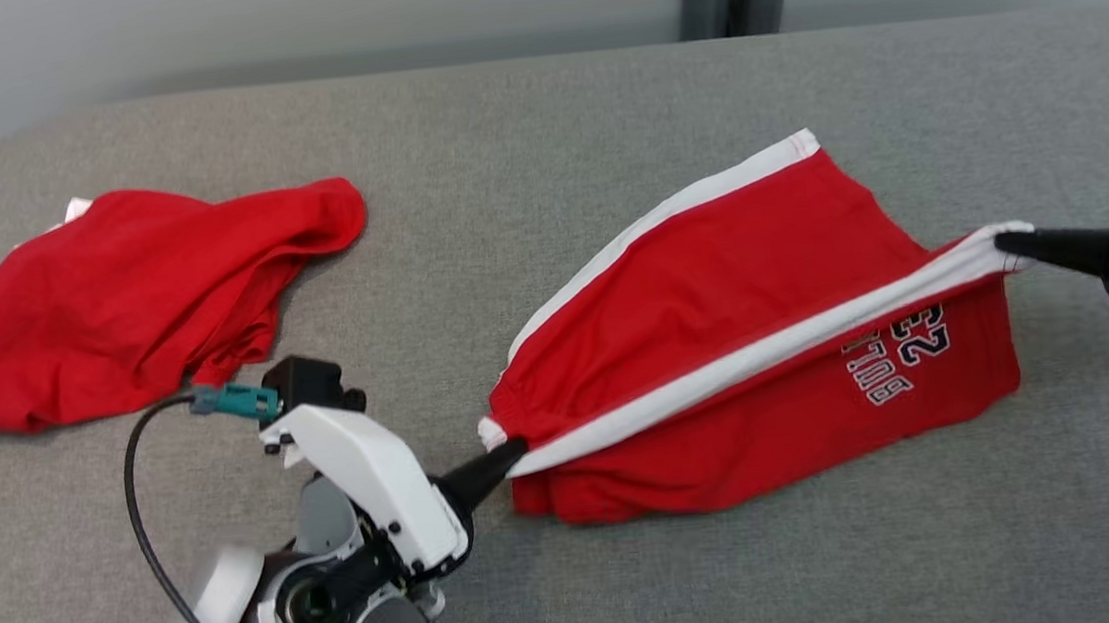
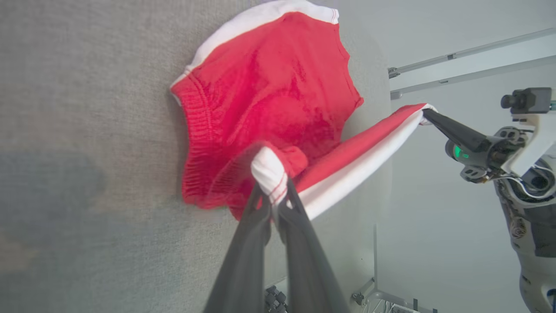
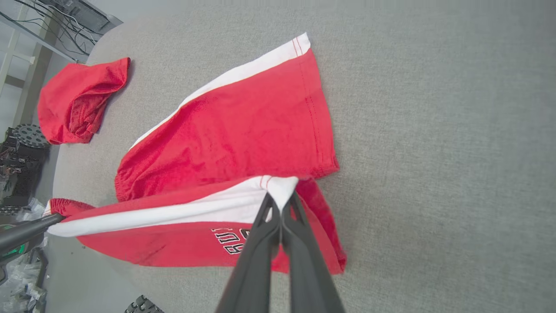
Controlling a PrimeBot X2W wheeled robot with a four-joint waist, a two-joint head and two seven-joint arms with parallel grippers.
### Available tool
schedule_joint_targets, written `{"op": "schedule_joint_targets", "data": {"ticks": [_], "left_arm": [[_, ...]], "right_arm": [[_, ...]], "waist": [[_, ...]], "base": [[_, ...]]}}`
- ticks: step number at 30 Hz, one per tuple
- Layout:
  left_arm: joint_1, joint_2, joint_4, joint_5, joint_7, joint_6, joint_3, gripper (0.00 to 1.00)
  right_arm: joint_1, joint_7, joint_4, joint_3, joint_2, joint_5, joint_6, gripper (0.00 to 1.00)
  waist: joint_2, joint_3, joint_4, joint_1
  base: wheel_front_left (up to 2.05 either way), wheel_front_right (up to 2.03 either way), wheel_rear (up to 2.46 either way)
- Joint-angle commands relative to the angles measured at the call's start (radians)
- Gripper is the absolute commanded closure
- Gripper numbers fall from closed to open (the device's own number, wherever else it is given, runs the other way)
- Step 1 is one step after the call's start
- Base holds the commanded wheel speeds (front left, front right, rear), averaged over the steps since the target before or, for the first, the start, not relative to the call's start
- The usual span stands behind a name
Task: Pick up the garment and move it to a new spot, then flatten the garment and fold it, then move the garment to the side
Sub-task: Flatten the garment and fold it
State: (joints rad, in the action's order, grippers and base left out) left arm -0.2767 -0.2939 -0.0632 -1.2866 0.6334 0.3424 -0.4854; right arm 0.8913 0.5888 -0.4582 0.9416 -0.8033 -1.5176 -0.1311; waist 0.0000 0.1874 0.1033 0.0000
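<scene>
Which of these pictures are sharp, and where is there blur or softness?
Head view: sharp, evenly lit, soft shadow under the shorts. Left wrist view: the left gripper and the cloth at its tips are blurred. Right wrist view: cloth sharp, the right gripper slightly soft.

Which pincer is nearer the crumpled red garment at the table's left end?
Left. The left pincer, gripping the waistband of the red white-striped shorts, sits a short way right of the crumpled red garment; the right pincer holds the hem, far beyond.
</scene>
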Motion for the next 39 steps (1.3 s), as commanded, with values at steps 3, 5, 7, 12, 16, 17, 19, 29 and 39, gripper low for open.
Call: {"op": "schedule_joint_targets", "data": {"ticks": [3, 5, 7, 12, 16, 17, 19, 29, 39], "left_arm": [[-0.091, 0.026, 0.057, -0.005, 0.004, -0.026, 0.009, 1.00], [-0.141, 0.048, 0.093, -0.006, 0.004, -0.040, 0.010, 1.00], [-0.189, 0.067, 0.132, -0.002, -0.001, -0.056, 0.011, 1.00], [-0.282, 0.101, 0.226, 0.019, -0.010, -0.098, 0.000, 1.00], [-0.328, 0.127, 0.294, 0.022, -0.026, -0.126, -0.003, 1.00], [-0.337, 0.135, 0.309, 0.023, -0.029, -0.131, -0.003, 1.00], [-0.351, 0.151, 0.338, 0.021, -0.037, -0.144, -0.005, 1.00], [-0.408, 0.198, 0.442, 0.019, -0.074, -0.192, -0.014, 1.00], [-0.450, 0.222, 0.498, 0.011, -0.144, -0.221, 0.002, 0.00]], "right_arm": [[0.075, 0.025, -0.072, -0.017, 0.038, 0.014, 0.001, 1.00], [0.119, 0.042, -0.117, -0.019, 0.063, 0.024, 0.001, 1.00], [0.160, 0.058, -0.155, -0.019, 0.087, 0.036, 0.001, 1.00], [0.247, 0.063, -0.254, -0.030, 0.145, 0.065, 0.001, 1.00], [0.292, 0.049, -0.324, -0.040, 0.184, 0.081, 0.001, 1.00], [0.298, 0.047, -0.338, -0.044, 0.192, 0.083, 0.001, 1.00], [0.309, 0.042, -0.365, -0.046, 0.201, 0.088, 0.001, 1.00], [0.334, 0.024, -0.426, -0.053, 0.217, 0.105, 0.001, 1.00], [0.334, -0.026, -0.453, -0.071, 0.222, 0.115, 0.001, 0.75]], "waist": [[0.0000, 0.079, 0.052, 0.0000], [0.0000, 0.104, 0.065, 0.0000], [0.0000, 0.127, 0.077, 0.0000], [0.0000, 0.178, 0.103, 0.0000], [0.0000, 0.207, 0.122, 0.0000], [0.0000, 0.213, 0.126, 0.0000], [0.0000, 0.224, 0.135, 0.0000], [0.0000, 0.256, 0.156, 0.0000], [0.0000, 0.265, 0.164, 0.0000]], "base": [[0.00, 0.00, 0.00], [0.00, 0.00, 0.00], [0.00, 0.00, 0.00], [0.00, 0.00, 0.00], [0.00, 0.00, 0.00], [0.00, 0.00, 0.00], [0.00, 0.00, 0.00], [0.00, 0.00, 0.00], [0.00, 0.00, 0.00]]}}
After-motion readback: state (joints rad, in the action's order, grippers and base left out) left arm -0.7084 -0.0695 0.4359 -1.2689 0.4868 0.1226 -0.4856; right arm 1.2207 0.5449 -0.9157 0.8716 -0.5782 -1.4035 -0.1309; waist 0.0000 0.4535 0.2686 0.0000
